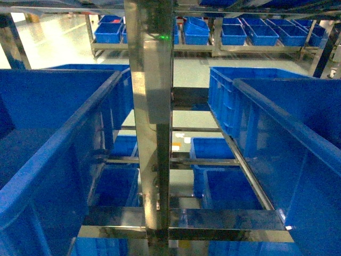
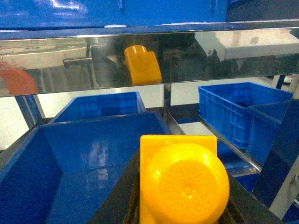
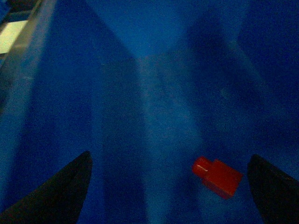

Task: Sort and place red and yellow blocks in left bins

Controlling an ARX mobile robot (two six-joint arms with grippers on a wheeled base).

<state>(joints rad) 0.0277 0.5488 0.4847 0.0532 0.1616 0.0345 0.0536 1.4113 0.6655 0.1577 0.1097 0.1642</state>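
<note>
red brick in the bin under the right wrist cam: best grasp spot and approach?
Judging from the right wrist view, come straight down with the open right gripper. The red brick lies alone on the blue bin floor, turned diagonally, stud end up-left. Rotate the wrist and close across the two long flat sides of the body, not the stud.
</note>
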